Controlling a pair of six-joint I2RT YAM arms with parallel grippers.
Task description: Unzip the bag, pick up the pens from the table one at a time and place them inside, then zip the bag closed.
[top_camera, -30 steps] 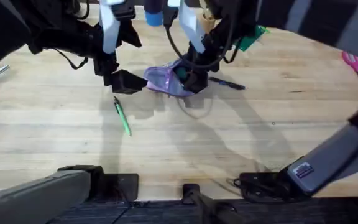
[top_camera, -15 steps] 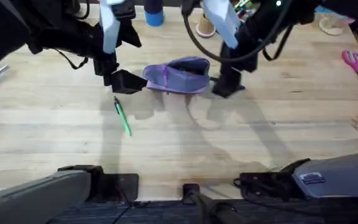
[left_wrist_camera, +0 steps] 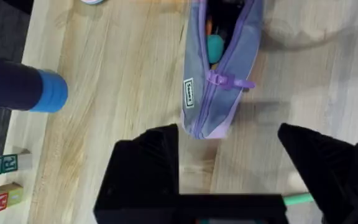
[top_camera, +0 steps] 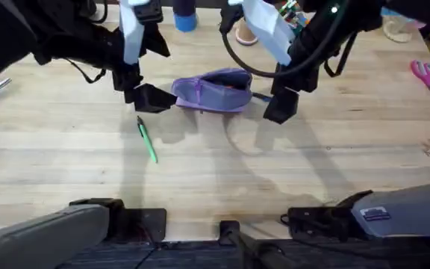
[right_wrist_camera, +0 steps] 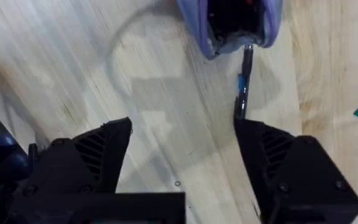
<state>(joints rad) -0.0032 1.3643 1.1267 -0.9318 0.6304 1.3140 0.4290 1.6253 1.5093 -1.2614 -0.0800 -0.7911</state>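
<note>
overhead: high above the arm bases, looking down and forward across the bench (top_camera: 200, 172)
wrists: both close, looking down; both share the bag (left_wrist_camera: 219, 68)

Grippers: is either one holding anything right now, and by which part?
Nothing is held. The left gripper is open just short of the bag, and the right gripper is open over the table near the dark pen.

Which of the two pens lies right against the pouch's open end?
The dark pen, its tip touching the bag mouth near the right gripper. The green pen lies apart, beside the left gripper.
</note>
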